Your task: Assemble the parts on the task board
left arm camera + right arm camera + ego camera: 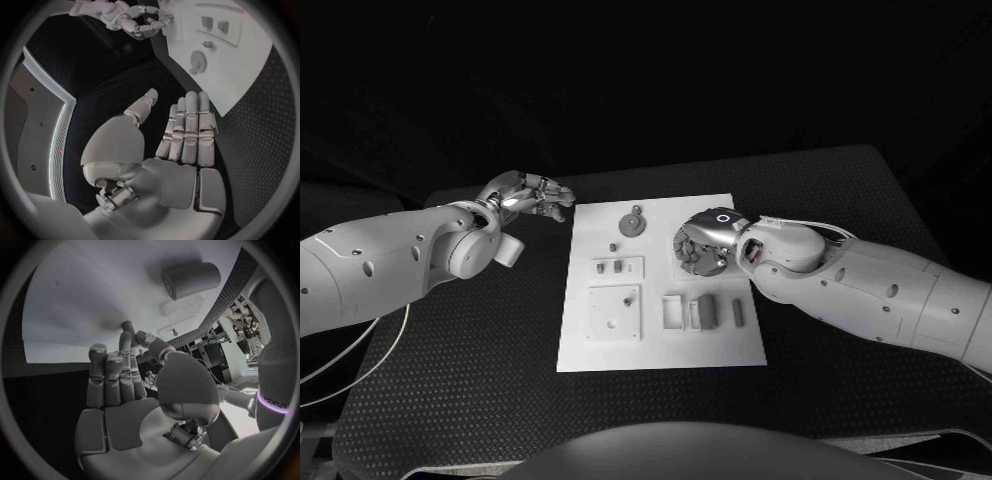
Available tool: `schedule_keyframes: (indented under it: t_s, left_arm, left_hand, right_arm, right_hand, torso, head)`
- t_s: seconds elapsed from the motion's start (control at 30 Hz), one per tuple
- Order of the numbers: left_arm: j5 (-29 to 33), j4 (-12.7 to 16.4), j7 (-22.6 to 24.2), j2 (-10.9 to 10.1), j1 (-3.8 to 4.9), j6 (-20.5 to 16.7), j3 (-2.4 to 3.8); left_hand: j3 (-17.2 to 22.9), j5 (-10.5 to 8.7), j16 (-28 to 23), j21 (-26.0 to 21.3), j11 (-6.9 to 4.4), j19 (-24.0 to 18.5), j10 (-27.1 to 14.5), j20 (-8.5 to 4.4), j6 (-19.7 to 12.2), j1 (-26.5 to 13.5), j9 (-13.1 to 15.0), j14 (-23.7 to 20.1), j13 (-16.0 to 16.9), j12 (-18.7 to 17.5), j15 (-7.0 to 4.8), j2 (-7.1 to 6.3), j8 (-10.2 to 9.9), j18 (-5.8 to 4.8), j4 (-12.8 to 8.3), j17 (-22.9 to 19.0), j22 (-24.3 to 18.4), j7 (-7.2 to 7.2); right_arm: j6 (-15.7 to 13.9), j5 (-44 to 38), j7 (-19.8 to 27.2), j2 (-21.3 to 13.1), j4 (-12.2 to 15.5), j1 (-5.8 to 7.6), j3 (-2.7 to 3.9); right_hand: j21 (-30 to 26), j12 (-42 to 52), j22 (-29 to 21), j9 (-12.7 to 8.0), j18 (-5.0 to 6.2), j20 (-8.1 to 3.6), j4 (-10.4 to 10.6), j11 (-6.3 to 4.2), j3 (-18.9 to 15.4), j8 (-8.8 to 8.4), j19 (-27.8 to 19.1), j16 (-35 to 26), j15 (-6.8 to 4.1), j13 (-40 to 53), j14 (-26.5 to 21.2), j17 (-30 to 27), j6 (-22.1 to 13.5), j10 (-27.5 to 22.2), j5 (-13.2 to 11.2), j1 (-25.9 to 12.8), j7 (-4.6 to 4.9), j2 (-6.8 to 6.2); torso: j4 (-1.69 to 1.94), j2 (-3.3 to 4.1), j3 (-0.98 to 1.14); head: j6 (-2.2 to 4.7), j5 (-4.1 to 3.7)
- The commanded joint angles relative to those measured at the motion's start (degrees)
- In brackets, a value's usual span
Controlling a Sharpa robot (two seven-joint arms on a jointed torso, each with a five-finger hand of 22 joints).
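Centrally on the black table (848,190) lies one white task board (661,345) carrying several small grey parts (633,222). Two hands: the right hand (705,243) hovers over the board's right edge, fingers curled towards the thumb, empty; the left hand (524,196) sits beside its upper-left corner, fingers together, empty. Dark room.

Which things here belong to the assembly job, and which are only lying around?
For the job:
white board
round part
small parts
upright parts
cylinder
left hand, empty
right hand, over the board

Just around:
black table
cable
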Motion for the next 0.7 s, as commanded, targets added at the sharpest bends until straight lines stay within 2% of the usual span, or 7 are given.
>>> schedule_keyframes:
  t_s: [0.03, 0.47, 0.7]
  left_arm:
    - [0.3, 0.0, 0.3, 0.2, 0.06, 0.7, 0.04]
    - [0.3, -0.4, 0.2, 0.2, 0.06, 0.9, 0.04]
    - [0.3, -0.4, 0.1, 0.3, 0.06, 1.1, 0.04]
  left_hand:
    - [-0.4, 0.12, -0.4, 0.2, -0.1, -0.4, -0.4, -0.05, -0.3, -0.4, -0.1, -0.3, -0.1, 0.1, -0.03, 0.09, 0.2, -0.21, 0.1, 0.1, -0.1, -0.03]
    - [-0.4, 0.12, -0.4, 0.2, -0.09, -0.4, -0.4, -0.04, -0.3, -0.5, -0.1, -0.3, -0.1, 0.1, -0.03, 0.14, 0.2, -0.21, 0.2, 0.1, -0.1, -0.02]
    - [-0.4, 0.12, -0.4, 0.2, -0.09, -0.4, -0.4, -0.03, -0.3, -0.6, -0.1, -0.3, -0.1, 0.1, -0.02, 0.18, 0.2, -0.22, 0.2, 0.1, -0.1, -0.02]
  right_arm:
    - [-1.4, -0.2, -0.3, -0.1, 0.3, 0.02, 0.05]
    - [-2.3, 1.5, -0.7, -1.5, 2.1, 0.02, 0.11]
    - [-2.7, 2.2, -1.0, -2.1, 2.8, 0.03, 0.53]
  right_hand:
    - [0.2, -0.1, 1.1, 0.1, 2.74, -0.11, -2.5, -0.05, 3.0, 0.34, 0.3, 0.2, -0.39, 0.0, 0.0, 0.1, 0.5, 0.6, 0.0, -0.3, 0.03, 0.26]
    - [0.2, -0.1, 1.1, 0.2, 2.74, -0.14, -2.5, -0.09, 3.2, 0.34, 0.4, 0.1, -0.43, 0.1, 0.1, 0.1, 0.5, 0.6, 0.1, -0.3, 0.0, 0.32]
    - [0.2, -0.1, 1.1, 0.2, 2.74, -0.16, -2.5, -0.11, 3.2, 0.35, 0.4, 0.1, -0.46, 0.1, 0.1, 0.1, 0.5, 0.7, 0.1, -0.3, -0.02, 0.33]
  torso:
    - [0.0, 0.0, 0.0]
    - [-0.03, -0.01, 0.03]
    - [-0.03, -0.01, 0.0]
  head:
    - [-0.02, 0.0]
    - [0.04, -0.02]
    - [0.07, -0.03]
